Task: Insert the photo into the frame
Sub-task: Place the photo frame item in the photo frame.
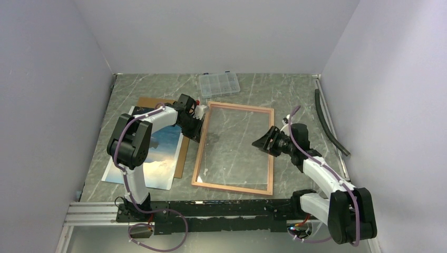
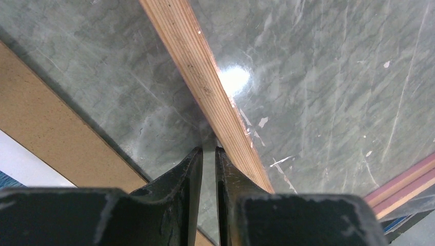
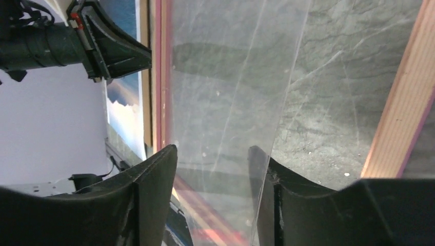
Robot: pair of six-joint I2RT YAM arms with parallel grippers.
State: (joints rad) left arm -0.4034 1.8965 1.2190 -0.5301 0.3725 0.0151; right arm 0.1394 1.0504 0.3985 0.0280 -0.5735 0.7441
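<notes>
The frame (image 1: 271, 147) lies flat mid-table, with a pink front and tan wood edges. Its left rail shows in the left wrist view (image 2: 205, 77). The clear pane (image 3: 231, 92) covers nearly all of it, and the pane's right edge is raised at my right gripper's fingers. The photo (image 1: 158, 153) of sea and sky lies left of the frame on the brown backing board (image 1: 181, 158), partly under the left arm. My left gripper (image 1: 199, 125) sits at the outer side of the left rail, its jaws (image 2: 209, 149) almost closed with nothing visible between them. My right gripper (image 1: 262, 141) hovers over the frame's right half, open (image 3: 213, 154).
A small clear compartment box (image 1: 218, 83) stands at the back, behind the frame. A black hose (image 1: 329, 124) lies along the right wall. Grey walls close in the table on three sides. The backing board also shows in the left wrist view (image 2: 46, 118).
</notes>
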